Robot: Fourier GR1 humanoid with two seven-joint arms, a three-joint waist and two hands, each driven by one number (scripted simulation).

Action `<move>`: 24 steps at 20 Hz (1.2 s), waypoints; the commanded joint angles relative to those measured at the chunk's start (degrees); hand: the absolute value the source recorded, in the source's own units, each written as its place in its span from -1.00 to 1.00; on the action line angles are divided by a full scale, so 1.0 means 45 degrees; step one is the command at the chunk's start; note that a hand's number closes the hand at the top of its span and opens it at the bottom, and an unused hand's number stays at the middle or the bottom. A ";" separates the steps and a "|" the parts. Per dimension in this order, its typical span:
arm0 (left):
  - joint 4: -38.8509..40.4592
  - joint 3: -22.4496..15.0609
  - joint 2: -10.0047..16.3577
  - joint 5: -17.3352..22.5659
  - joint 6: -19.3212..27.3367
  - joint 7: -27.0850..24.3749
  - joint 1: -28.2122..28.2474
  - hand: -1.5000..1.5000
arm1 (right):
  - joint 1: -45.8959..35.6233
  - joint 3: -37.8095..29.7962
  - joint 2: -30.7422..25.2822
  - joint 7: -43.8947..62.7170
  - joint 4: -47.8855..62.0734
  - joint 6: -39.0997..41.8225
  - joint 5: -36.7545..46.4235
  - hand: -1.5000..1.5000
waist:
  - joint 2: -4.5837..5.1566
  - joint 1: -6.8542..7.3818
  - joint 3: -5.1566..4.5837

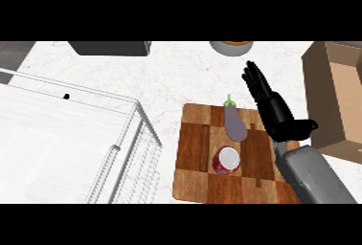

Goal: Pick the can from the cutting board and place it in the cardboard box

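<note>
One hand shows: the right hand point(274, 112), its forearm crossing the right side of the cutting board point(194, 158) from the counter's near edge. Its fingers are straight and close together, holding nothing, and they point past the board toward the far edge. The can point(228, 160) stands upright near the board's middle, just beside the forearm. An eggplant point(234, 123) lies just beyond it toward the far edge. The cardboard box point(320, 95) sits open at the counter's right edge, close to the board, probably to keep the carry short. The pick appears not yet begun.
</note>
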 commanded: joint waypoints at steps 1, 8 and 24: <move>-0.0309 0.0096 0.0013 -0.0144 -0.0208 -0.0096 -0.0035 0.00 | 0.1687 -0.0216 -0.0078 -0.1851 -0.0880 -0.0733 0.0846 -1.00 | 0.0013 -0.0303 0.0024; -0.0744 0.0018 0.0658 0.0140 -0.0745 -0.1330 0.1761 0.00 | 0.5190 -0.4313 -0.0831 -0.4943 -0.0783 -0.4458 0.0772 -1.00 | -0.0206 -0.2963 0.0082; -0.0952 -0.0399 0.0603 0.0253 -0.2230 -0.2110 0.1088 0.00 | 1.5691 -0.2153 0.0812 -1.0212 -0.6123 -0.6377 0.6213 -1.00 | 0.0023 -0.1063 -0.0049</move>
